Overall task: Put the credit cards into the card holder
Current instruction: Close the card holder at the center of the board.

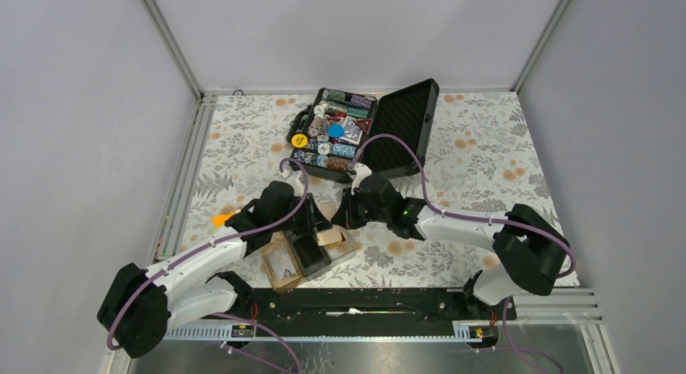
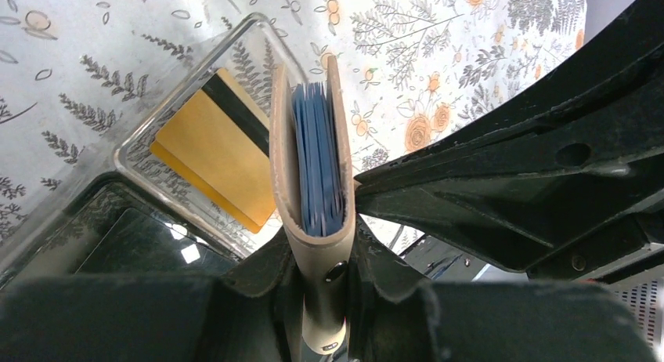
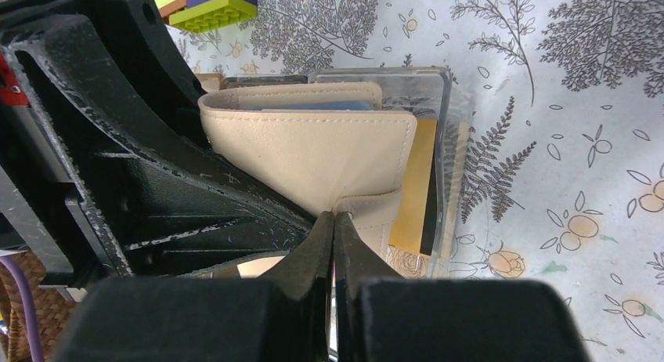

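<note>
My left gripper [image 2: 317,256] pinches a beige wallet [image 2: 280,142] edge-up, with blue cards [image 2: 317,158] packed inside. Just beyond it a gold-orange credit card [image 2: 207,146] lies flat in the clear compartment of the card holder [image 2: 129,154]. The right gripper [image 2: 376,190] touches the wallet's side.

I work in a lab test booth (a closed-in one). Plain grey walls [image 1: 81,107] and metal posts [image 1: 169,42] close round the flowered cloth [image 1: 485,139] I reach over.
</note>
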Controlling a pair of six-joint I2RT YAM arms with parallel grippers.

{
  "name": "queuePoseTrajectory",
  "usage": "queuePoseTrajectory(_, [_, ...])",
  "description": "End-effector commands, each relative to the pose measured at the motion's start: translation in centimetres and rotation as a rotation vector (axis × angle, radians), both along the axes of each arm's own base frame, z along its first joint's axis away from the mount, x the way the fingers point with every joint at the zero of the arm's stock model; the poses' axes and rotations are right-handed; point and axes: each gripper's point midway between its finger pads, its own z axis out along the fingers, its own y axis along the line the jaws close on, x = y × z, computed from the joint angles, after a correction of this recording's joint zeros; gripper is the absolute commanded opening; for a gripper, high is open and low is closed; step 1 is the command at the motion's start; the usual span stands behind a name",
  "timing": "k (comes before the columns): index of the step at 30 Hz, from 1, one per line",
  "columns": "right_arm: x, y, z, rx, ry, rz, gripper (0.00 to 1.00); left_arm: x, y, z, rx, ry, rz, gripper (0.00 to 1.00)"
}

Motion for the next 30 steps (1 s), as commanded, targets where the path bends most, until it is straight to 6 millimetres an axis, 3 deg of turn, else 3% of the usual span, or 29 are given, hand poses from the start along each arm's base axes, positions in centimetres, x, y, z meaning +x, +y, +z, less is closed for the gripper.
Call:
queuePoseTrajectory(1, [-3.2,7.4,6.6,0.284,-0.06,0.226,0.0,-5.7,-6.3,19.9,-0.636,-0.444,-0.493,0.0])
queuePoseTrajectory(6, [-2.1,6.0,7.4,0.222,-0.11,0.158,0.0,-3.8,-5.7,18.9,-0.521,-0.459,-0.384,0.0])
queuePoseTrajectory(12, [-1.0,0.3,8.9,0.015,-0.173,0.006,0.0,-0.9,-5.0,17.6,-0.407,-0.43,-0.243,0.0])
queuePoseTrajectory(17, [-0.1,-5.4,8.7,-0.199,-0.189,-0.144,0.0,0.0,-7.1,18.3,-0.438,-0.392,-0.278,0.04])
queuePoseTrajectory(18, [0.0,-6.5,8.7,-0.23,-0.19,-0.177,0.0,0.1,-7.6,18.5,-0.443,-0.386,-0.288,0.09])
queuePoseTrajectory(21, [0.5,-10.2,8.2,-0.339,-0.195,-0.303,0.0,0.7,-8.9,18.8,-0.438,-0.381,-0.305,0.37])
queuePoseTrajectory(25, [0.9,-14.3,7.3,-0.475,-0.205,-0.412,0.0,1.5,-8.8,18.4,-0.392,-0.395,-0.281,0.73])
queuePoseTrajectory(27, [1.1,-15.5,6.4,-0.507,-0.189,-0.44,0.0,1.8,-8.3,17.9,-0.353,-0.402,-0.262,0.84])
queuePoseTrajectory(30, [1.5,-16.7,4.4,-0.546,-0.144,-0.468,0.0,2.0,-7.4,17.0,-0.29,-0.407,-0.237,0.92])
